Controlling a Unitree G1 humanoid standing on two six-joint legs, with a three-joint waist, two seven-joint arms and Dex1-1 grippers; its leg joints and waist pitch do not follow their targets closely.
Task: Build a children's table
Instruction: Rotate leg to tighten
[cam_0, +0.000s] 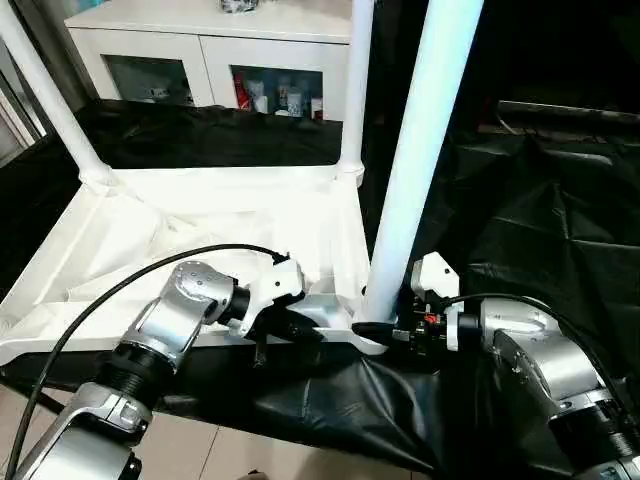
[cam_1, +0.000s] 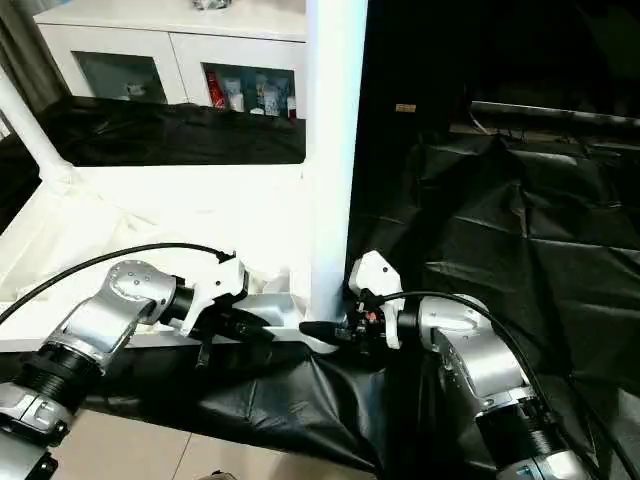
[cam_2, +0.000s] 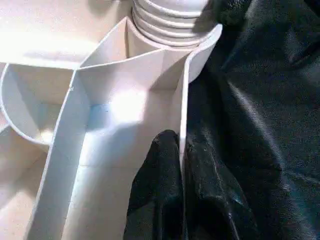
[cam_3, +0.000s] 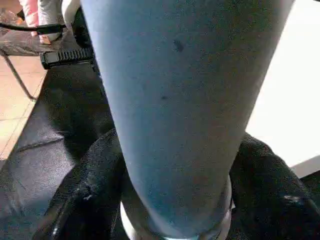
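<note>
Table top: the children's table lies upside down on the black-draped table, ribbed underside up, its near edge at the front of the drape.
Legs fitted: three legs stand upright in corner sockets, the far left leg, the far right leg and the near right leg. The fourth corner is out of frame.
Near right socket: the leg's ribbed foot sits in the round corner socket; I cannot tell whether it is fully seated.
Left gripper: the left gripper is pinched tight on the thin side wall of the table top, one finger inside and one outside, just beside the near right socket.
Right gripper: the right gripper straddles the base of the near right leg, a black finger on each side, close against it. Whether they press it or merely bracket it I cannot tell.
Step in hand: by my judgement, seating the near right leg.
Doing it well: keep the left pinch firm so the top cannot slide on the slippery drape; grip the leg low, hold it plumb and drive it straight along the socket's axis.
Risk: a tilted push could bind the ribs or lever the light top up.
Backdrop: a white cabinet with glass doors stands behind.
</note>
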